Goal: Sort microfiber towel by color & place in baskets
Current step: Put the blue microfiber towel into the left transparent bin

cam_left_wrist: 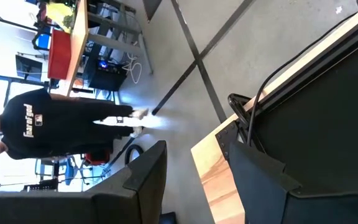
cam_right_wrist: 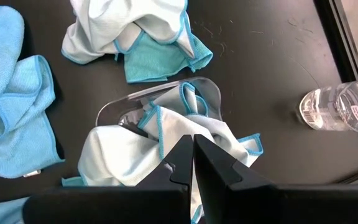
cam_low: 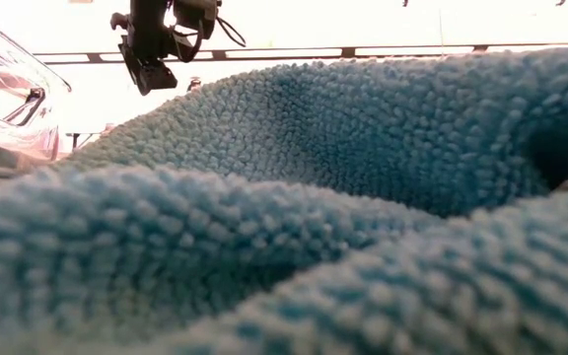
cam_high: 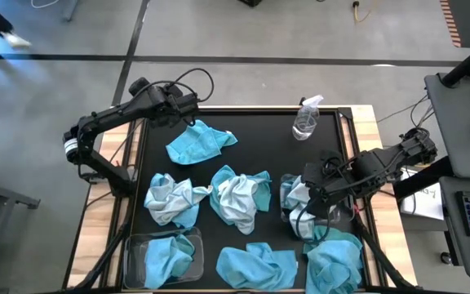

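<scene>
Turquoise and pale microfiber towels lie crumpled on the black table top. One turquoise towel (cam_high: 198, 143) lies near the far edge, just below my left gripper (cam_high: 192, 110), which is open (cam_left_wrist: 196, 149) in the air and faces the room. My right gripper (cam_high: 307, 196) is shut (cam_right_wrist: 193, 140) over a pale towel (cam_right_wrist: 123, 158) that fills the right clear basket (cam_right_wrist: 114, 107). The left basket (cam_high: 133, 245) at the near left holds a turquoise towel (cam_high: 163, 255). Mixed piles (cam_high: 170, 200) (cam_high: 239, 196) lie mid-table. My right gripper points down from above at the pale towel in the right basket. No cloth shows between its shut fingers (cam_right_wrist: 219, 168), and I cannot tell whether their tips touch the towel.
A clear spray bottle (cam_high: 307, 121) stands near the far right edge. Two turquoise towels (cam_high: 255, 265) (cam_high: 333, 257) lie at the near edge; one (cam_low: 343, 197) fills the low view. A person (cam_left_wrist: 36, 124) stands in the room beyond the table's left side.
</scene>
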`<control>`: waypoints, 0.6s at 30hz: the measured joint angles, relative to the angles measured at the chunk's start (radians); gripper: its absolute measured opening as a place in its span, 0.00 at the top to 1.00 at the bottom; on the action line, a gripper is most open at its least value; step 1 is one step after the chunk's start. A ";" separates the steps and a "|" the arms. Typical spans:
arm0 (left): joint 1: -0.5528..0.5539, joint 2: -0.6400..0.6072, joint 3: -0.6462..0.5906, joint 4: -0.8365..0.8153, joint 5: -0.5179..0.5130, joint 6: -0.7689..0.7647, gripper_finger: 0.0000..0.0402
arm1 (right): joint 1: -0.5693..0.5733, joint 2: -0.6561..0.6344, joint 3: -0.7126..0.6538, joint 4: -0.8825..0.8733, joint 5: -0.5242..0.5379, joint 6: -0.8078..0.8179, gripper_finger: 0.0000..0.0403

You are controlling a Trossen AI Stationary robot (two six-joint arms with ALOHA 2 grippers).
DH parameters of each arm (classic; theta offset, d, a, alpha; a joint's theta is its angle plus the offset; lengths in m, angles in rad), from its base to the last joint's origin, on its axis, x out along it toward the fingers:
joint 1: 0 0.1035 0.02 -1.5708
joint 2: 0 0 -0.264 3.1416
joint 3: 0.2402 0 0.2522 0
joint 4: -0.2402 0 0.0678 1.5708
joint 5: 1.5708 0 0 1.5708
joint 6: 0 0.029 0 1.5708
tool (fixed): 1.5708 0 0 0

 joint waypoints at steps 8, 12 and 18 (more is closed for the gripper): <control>0.000 0.000 0.000 0.000 0.000 -0.020 0.60 | 0.000 0.000 0.000 0.000 0.000 0.000 0.98; 0.000 0.000 0.000 0.000 0.035 -0.030 0.60 | 0.000 0.000 0.000 0.000 0.000 0.000 0.98; 0.000 0.000 0.000 0.000 0.112 -0.057 0.60 | 0.000 0.000 0.000 0.000 0.000 0.000 0.98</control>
